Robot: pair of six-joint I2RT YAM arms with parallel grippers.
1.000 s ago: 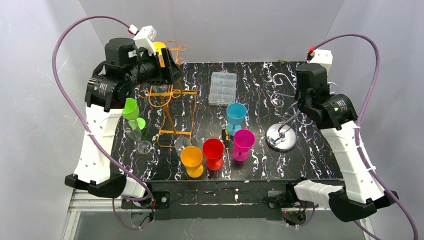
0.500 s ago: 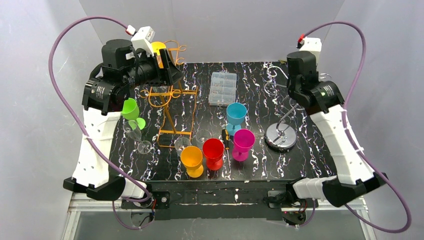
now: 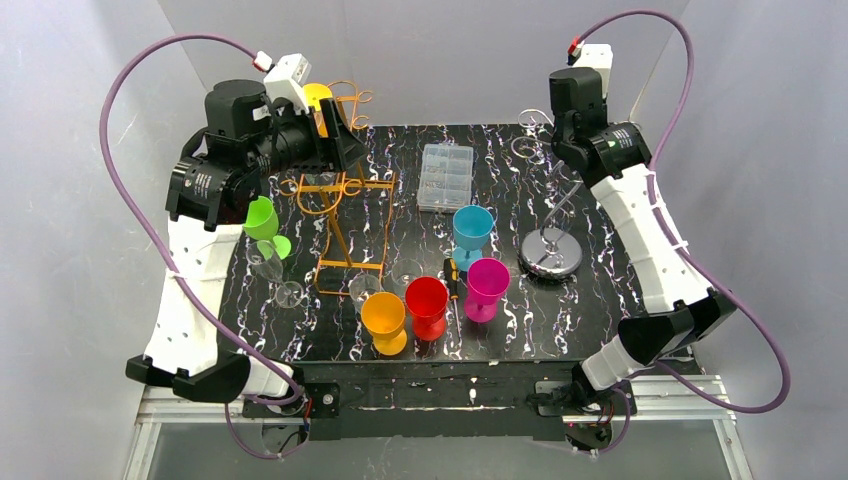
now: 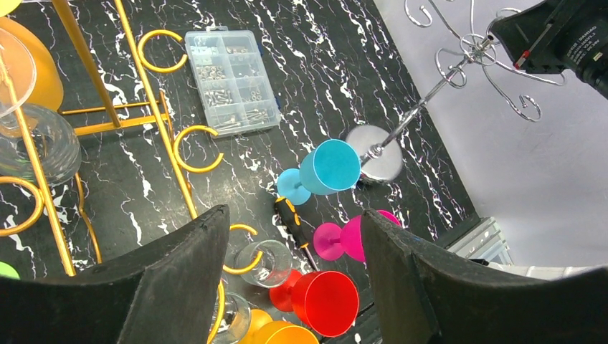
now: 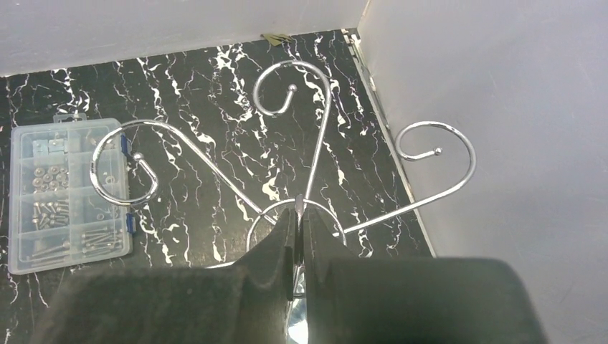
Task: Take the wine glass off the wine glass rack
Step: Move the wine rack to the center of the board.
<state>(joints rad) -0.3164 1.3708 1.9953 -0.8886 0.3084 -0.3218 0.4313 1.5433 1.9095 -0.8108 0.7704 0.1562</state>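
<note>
Step in hand: moving the chrome hook stand, release not yet begun. Clear wine glass [image 4: 43, 147] sits in the rack's rings, beside a yellow-orange plastic goblet [image 4: 29, 68]. Left gripper [image 4: 294, 213]: jaws wide apart, empty, poised over the rack. Next move likely calls for setting the chrome stand down and letting it go. Right gripper [image 5: 297, 215]: pinched tight on the tilted chrome hook stand [image 3: 550, 255].

The right arm [image 3: 640, 220] is swinging toward the far edge, with the right gripper [image 5: 297, 218] clamped on the top of the chrome wire rack [image 3: 562, 203]. The rack is tilting, its round mirrored base [image 3: 549, 254] sliding left and farther back across the black marbled table [image 3: 620, 300].
</note>
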